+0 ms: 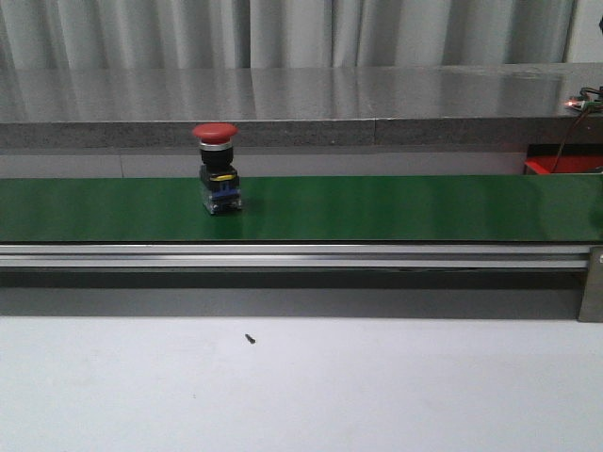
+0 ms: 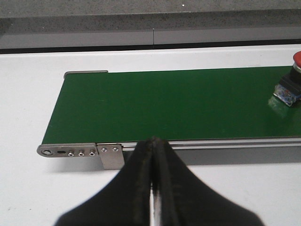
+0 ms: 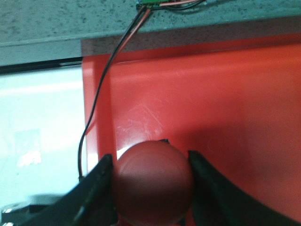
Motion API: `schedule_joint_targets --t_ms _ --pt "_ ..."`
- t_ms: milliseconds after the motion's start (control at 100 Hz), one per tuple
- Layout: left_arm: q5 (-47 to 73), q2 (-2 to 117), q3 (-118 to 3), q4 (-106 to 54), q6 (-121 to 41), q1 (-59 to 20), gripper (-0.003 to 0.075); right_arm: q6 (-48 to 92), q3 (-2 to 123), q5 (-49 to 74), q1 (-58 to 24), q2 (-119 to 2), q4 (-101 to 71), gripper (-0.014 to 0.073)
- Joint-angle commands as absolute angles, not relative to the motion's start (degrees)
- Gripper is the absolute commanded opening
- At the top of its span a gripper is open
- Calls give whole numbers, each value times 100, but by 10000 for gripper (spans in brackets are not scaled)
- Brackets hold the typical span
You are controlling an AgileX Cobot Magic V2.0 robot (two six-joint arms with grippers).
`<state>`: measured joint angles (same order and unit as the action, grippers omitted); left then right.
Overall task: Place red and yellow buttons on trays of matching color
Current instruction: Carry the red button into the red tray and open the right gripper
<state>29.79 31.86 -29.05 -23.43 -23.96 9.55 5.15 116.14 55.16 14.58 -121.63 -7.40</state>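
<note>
A red button (image 1: 216, 133) with a black and blue body stood upright on the green conveyor belt (image 1: 396, 207), left of the middle of the belt in the front view. In the left wrist view the same button (image 2: 292, 82) appeared only partly, at the edge of the picture. The left gripper (image 2: 152, 186) hung over the white surface (image 2: 28, 188) just beside the near rail of the belt, its two black fingers (image 2: 136, 188) pressed together with nothing between them. The right gripper (image 3: 153, 181) was closed around a second red button (image 3: 153, 181), one finger (image 3: 96, 193) on each side of the round cap, above the red tray (image 3: 225, 103). Whether this button touched the tray could not be told. A thin red and black cable (image 3: 101, 94) ran across the edge of the tray. A small dark speck (image 1: 250, 338) lay on the near surface.
</note>
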Motion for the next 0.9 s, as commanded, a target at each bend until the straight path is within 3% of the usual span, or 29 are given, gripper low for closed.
schedule_joint_targets --t_ms 0,530,630,730,780,890 --pt "2580 3191 -3060 -2458 -2391 916 -20 540 11965 5343 1475 -12104 -782 -2" --pt "2580 3191 -3060 -2458 -2391 916 -20 540 12007 5129 1475 -12887 -872 15" --pt "2580 3191 -3060 -2458 -2391 916 -20 540 12007 5130 1475 -12892 -872 150" --pt "2580 3191 -3060 -2458 -2391 916 -20 540 12054 5126 1475 -12871 -872 400" --pt "2580 3191 -3060 -2458 -2391 916 -20 540 12054 5095 1475 -12827 -872 485" --pt "2580 3191 -3060 -2458 -2391 916 -20 540 12054 5067 1475 -12676 -872 528"
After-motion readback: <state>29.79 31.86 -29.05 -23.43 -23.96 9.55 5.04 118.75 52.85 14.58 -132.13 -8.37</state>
